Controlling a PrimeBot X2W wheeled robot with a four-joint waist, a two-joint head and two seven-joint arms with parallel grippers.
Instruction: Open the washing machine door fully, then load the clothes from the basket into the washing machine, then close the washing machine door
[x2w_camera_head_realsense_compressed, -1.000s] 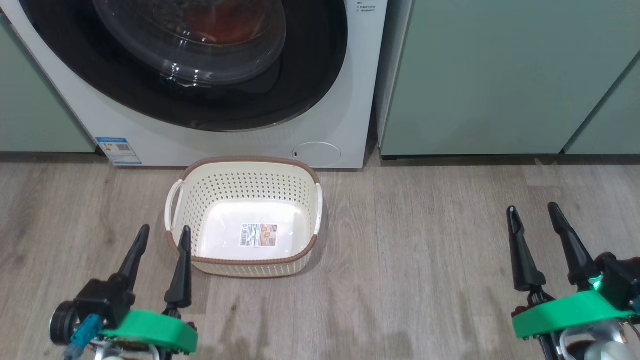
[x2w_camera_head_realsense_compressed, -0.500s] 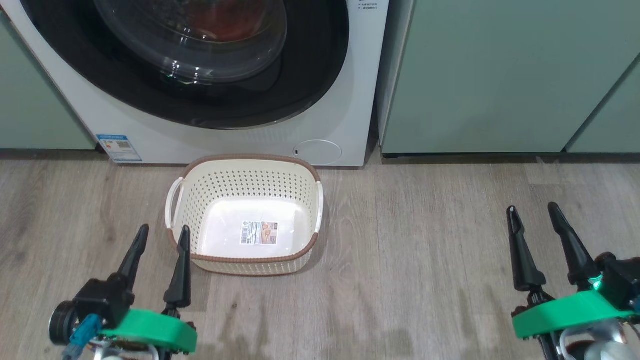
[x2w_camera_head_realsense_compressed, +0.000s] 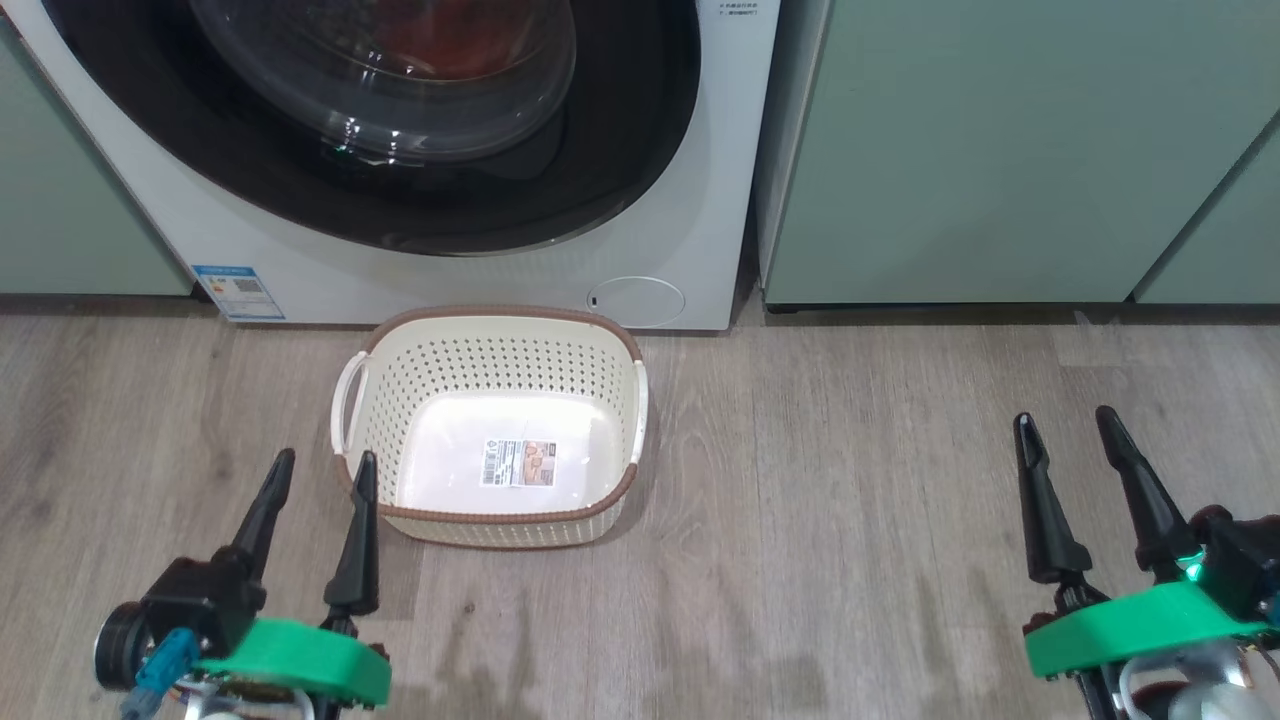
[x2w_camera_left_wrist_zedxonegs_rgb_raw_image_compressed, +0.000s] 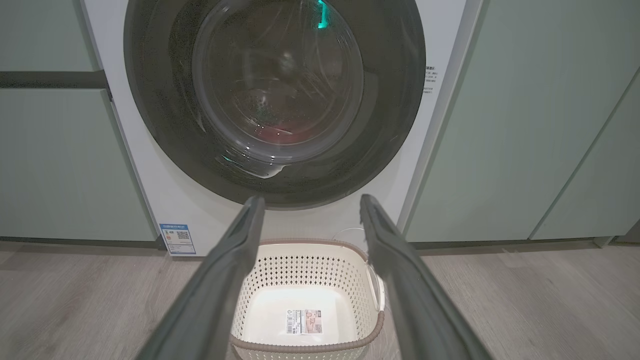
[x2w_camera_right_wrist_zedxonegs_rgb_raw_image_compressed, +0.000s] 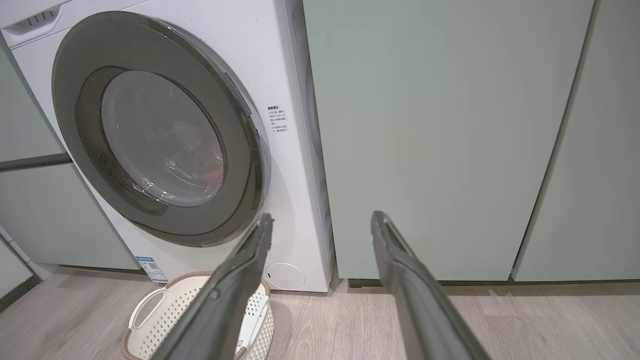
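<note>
1. Basket (x2w_camera_head_realsense_compressed: 500, 360) stands on the floor (x2w_camera_head_realsense_compressed: 850, 500), just before the washing machine (x2w_camera_head_realsense_compressed: 700, 250).
2. Washing machine door (x2w_camera_head_realsense_compressed: 620, 150) is shut; red clothes (x2w_camera_head_realsense_compressed: 440, 50) show behind its glass.
3. Left gripper (x2w_camera_head_realsense_compressed: 326, 456) and right gripper (x2w_camera_head_realsense_compressed: 1063, 414) hover wide above the floor.

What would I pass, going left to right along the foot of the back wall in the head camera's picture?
pale green cabinet → blue sticker on the washing machine → round cap low on its front → pale green cabinet doors
</note>
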